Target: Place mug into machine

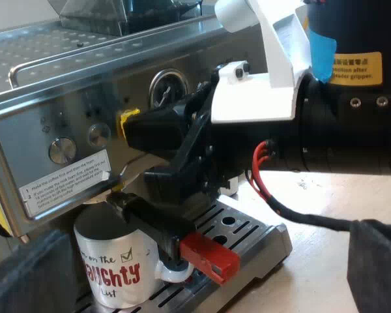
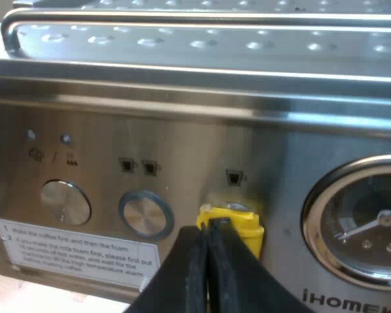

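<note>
**Mug set under the holder; yellow button addressed by the right hand**

The mug (image 1: 114, 264) is seen upright on the drip tray (image 1: 251, 228) of the espresso machine (image 1: 45, 111). It stands directly beneath the holder (image 1: 153, 218), which is locked into the machine's front and whose dark handle ends in red and juts out toward the left hand. It is judged that the mug is placed there so that whatever runs from the holder falls into it. On that reading, the placing is as good as done.

The left hand (image 1: 202, 274) is held wide, with its two fingers (image 1: 26, 274) spread to either side of the mug and tray and nothing gripped between them. It is held back from the mug, apparently so that the mug is not disturbed.

The right hand (image 2: 207, 229) is pinched shut on nothing, its fingertips pressed together into one narrow point. That point is set at the yellow button (image 2: 238, 223) just ahead of it on the front panel, between a round silver knob (image 2: 145, 212) and the pressure gauge (image 2: 362, 225). Closed fingers are presumably chosen because a single stiff tip presses a small button more surely than a spread pair. Whether the button is actually depressed cannot be told. Well below this hand, the mug is gripped by neither hand.
</note>
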Controlling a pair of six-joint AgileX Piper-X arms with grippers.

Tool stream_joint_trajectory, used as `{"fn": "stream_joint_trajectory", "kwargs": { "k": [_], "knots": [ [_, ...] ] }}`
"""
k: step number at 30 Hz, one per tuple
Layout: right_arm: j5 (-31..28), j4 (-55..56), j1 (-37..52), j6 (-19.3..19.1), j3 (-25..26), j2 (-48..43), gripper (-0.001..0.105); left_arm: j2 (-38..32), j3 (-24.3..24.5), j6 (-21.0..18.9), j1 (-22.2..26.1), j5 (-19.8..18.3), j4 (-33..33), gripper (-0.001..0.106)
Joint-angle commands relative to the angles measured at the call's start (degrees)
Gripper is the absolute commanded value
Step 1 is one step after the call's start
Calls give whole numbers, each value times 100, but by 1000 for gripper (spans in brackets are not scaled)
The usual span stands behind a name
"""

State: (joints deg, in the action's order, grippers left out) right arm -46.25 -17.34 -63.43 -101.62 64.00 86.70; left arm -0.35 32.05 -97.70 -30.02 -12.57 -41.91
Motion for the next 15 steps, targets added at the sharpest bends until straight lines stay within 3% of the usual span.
{"fn": "stream_joint_trajectory", "kwargs": {
  "k": [1, 10, 15],
  "knots": [
    [-167, -43, 198, -61, 70, 79, 0, -322, 48, 24, -25, -12, 24, 85],
    [-314, -43, 317, -61, 70, 111, 0, -322, 48, 24, -25, -12, -67, 85],
    [-65, 662, -233, -46, 70, -270, 5, -322, 48, 24, -25, -12, -67, 85]
  ]
}}
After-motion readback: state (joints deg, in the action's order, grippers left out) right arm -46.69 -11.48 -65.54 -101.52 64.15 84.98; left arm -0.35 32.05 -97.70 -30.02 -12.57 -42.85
